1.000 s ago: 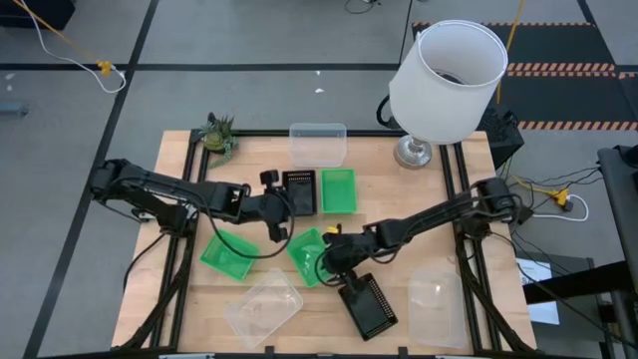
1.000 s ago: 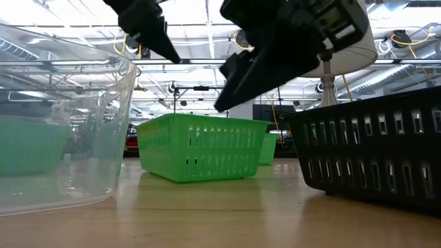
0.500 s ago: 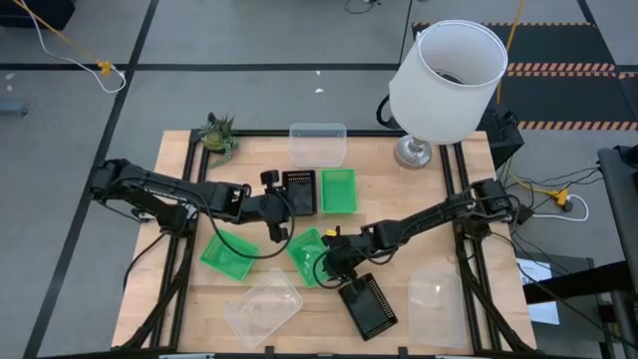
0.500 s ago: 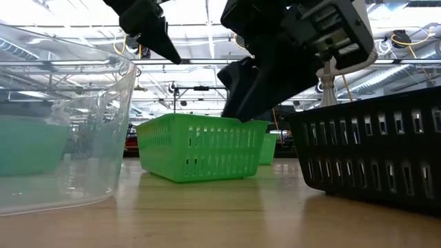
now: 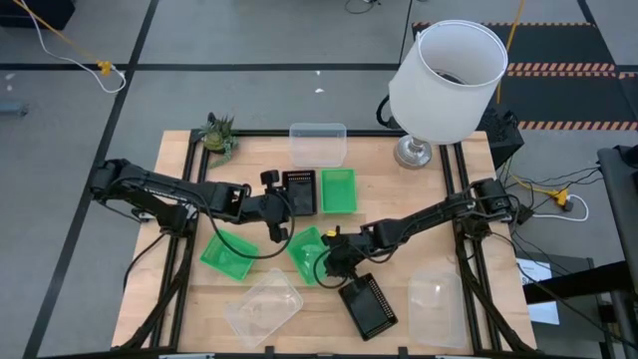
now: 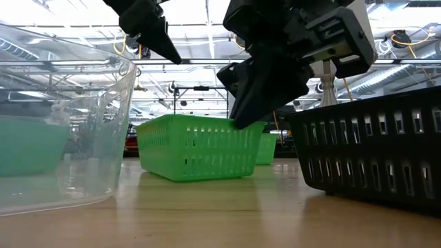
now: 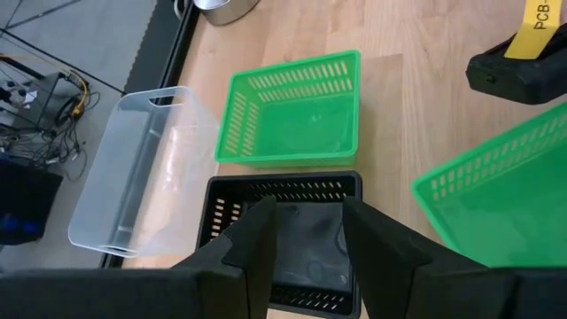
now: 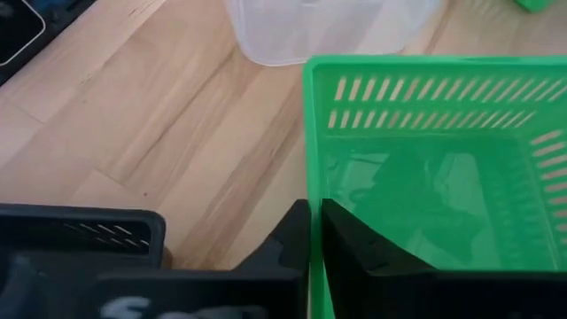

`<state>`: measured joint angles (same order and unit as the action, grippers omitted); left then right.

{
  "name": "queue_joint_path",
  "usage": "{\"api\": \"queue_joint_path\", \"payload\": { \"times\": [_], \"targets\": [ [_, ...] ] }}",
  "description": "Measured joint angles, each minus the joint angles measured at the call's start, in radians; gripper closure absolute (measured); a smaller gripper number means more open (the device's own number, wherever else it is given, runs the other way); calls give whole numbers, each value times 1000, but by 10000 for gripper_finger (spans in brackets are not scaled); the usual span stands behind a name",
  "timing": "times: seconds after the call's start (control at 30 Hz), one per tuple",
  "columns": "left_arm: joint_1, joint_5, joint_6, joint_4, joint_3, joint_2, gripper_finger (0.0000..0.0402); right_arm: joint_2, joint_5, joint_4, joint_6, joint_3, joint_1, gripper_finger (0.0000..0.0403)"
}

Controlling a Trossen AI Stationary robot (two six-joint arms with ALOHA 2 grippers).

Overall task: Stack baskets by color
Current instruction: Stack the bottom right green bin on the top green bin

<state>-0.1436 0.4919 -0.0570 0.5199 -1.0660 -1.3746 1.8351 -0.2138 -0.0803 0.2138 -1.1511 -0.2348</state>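
Note:
Three green baskets stand on their bottoms on the table: one in the middle (image 5: pixel 305 255), one to its left (image 5: pixel 227 254) and one farther back (image 5: pixel 339 189). My right gripper (image 5: pixel 330 256) is shut on the middle one. My left gripper (image 5: pixel 278 221) hangs open above the table, its fingers (image 7: pixel 257 244) over a black basket (image 5: pixel 299 189) without touching it. A second black basket (image 5: pixel 367 305) lies near the front edge. Clear baskets lie at the back (image 5: pixel 317 143), front left (image 5: pixel 262 304) and front right (image 5: pixel 437 299). My right gripper pinches the middle green basket's right-hand wall at its top rim (image 8: pixel 310 168), one finger inside (image 8: pixel 354 244) and one outside (image 8: pixel 288 239). The fingers slant down from the table's right side. The basket stands upright with its bottom on the table (image 6: pixel 193 148).
A big white lampshade (image 5: pixel 446 80) on a metal foot stands at the back right corner. A small green plant figure (image 5: pixel 219 135) sits at the back left. Bare wood (image 5: pixel 189 319) shows along the front left edge.
My right gripper has sunk a little onto the middle green basket, rolled slightly, and shut on its right-hand wall. The basket has stayed where it was on the table.

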Motion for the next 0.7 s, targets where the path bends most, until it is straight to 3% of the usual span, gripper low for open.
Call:
{"api": "queue_joint_path", "payload": {
  "times": [0.57, 0.7],
  "targets": [
    [0, 0, -12, -2, -1, 0, 270, -64, 8, -14, -18, 0, -6, 397],
    [0, 0, -13, -1, -1, 0, 270, -97, 65, -24, -16, 0, -27, 397]
  ]
}}
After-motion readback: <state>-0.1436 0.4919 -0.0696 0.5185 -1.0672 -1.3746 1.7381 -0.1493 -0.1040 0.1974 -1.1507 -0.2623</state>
